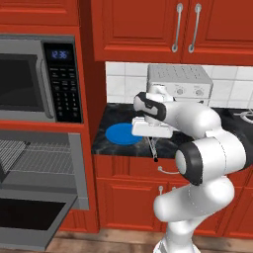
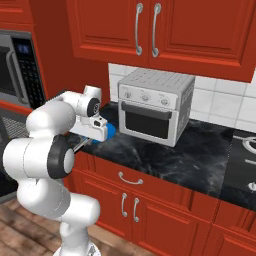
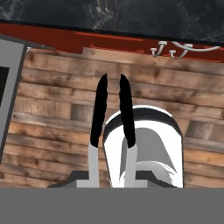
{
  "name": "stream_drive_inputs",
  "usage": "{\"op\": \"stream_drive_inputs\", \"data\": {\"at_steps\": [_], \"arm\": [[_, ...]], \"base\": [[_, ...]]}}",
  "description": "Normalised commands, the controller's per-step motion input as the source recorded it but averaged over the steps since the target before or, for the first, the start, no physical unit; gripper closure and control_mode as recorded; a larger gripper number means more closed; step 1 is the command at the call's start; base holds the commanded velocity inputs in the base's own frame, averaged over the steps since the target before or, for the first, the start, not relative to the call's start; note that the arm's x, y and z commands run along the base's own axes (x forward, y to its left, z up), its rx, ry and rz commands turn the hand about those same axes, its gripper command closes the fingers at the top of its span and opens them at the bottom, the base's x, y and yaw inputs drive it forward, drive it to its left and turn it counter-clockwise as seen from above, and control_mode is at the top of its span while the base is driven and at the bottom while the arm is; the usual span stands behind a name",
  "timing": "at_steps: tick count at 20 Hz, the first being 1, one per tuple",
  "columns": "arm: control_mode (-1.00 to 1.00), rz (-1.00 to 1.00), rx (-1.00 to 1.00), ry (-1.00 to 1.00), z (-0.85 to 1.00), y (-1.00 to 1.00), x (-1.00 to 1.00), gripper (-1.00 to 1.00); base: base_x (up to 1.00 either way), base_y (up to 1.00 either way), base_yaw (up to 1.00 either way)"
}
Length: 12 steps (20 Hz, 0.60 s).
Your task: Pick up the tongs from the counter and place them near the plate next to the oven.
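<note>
Claw [image 1: 152, 143] clamped on tongs [image 3: 111, 113], black ends over floorboards; blue plate [image 1: 121, 133] alongside.

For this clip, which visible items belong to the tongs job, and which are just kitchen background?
Job items:
tongs, hanging from the end effector
blue plate
black counter
wall oven

Background:
toaster oven
microwave
upper cabinets

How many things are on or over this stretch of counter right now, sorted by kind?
Blue plate: 1
Tongs, held in the gripper over the counter's front edge: 1
Toaster oven: 1
Total: 3
</note>
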Motion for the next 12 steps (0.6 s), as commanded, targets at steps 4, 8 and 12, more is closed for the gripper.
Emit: {"op": "stream_drive_inputs", "data": {"at_steps": [4,8,12], "arm": [[1.00,0.00,0.00,0.00,0.00,0.00,0.00,1.00],[1.00,0.00,0.00,0.00,0.00,0.00,0.00,1.00],[1.00,0.00,0.00,0.00,0.00,0.00,0.00,1.00]], "base": [[0.00,-0.02,0.00],[0.03,0.00,0.00],[0.31,-0.03,0.00]]}}
